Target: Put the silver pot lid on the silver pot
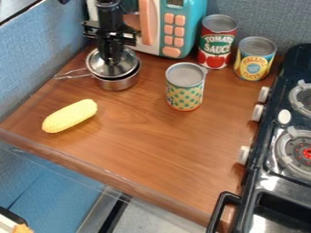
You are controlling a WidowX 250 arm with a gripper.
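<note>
Evidently, the silver pot lid (102, 67) lies right under the end effector (112, 60) (clamped on it or not, I cannot tell), the silver pot (119, 83) just below, offset slightly cameraward.

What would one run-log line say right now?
arm: above silver lid | lid: over silver pot | fully seated: cannot tell | corn: on counter

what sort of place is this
Likely a toy kitchen set up as a robot workspace: there's a small stove, a teal toy microwave, and a yellow toy corn cob on the wooden counter.
</note>
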